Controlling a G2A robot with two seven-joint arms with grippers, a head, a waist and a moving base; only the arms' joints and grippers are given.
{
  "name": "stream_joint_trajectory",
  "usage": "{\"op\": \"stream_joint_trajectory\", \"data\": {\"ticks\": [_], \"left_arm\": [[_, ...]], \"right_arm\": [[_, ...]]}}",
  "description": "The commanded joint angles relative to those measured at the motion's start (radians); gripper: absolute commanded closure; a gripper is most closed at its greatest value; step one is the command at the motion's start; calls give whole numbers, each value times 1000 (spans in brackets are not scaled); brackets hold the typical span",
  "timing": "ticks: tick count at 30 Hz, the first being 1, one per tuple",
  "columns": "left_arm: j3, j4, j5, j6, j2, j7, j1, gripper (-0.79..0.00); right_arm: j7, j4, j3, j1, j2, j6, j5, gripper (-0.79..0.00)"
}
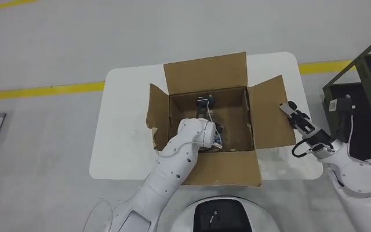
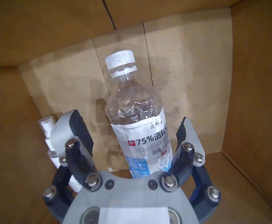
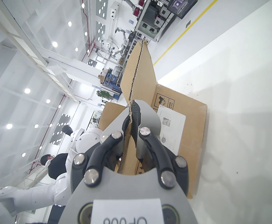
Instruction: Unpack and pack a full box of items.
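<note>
Bottle (image 2: pixel 136 118) between left fingers (image 2: pixel 81 131); right fingers (image 3: pixel 146 118) on flap (image 3: pixel 140 70)

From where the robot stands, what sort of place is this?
Probably a robot test hall or workshop: a yellow floor line, high ceiling lamps, and equipment racks with other robot arms behind the cardboard box.

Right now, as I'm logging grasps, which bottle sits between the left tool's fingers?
The big clear bottle, white-capped; the small spray bottle lies outside the left tool.
</note>
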Motion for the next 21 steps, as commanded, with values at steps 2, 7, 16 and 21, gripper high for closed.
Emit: {"op": "stream_joint_trajectory", "data": {"ticks": [2, 7, 16, 21], "left_arm": [[1, 14, -2, -2, -4, 0, 0, -597], [1, 37, -4, -11, -11, 3, 1, -86], [-42, -8, -33, -8, -15, -4, 4, 0], [-84, -130, -10, -18, -1, -55, 24, 0]], "right_arm": [[1, 2, -1, -1, -1, 0, 1, 0], [0, 5, -2, -2, -2, -4, 2, 0], [-4, 20, 17, -1, -2, -11, 9, 0], [3, 33, 41, 5, 0, -21, 17, 0]]}}
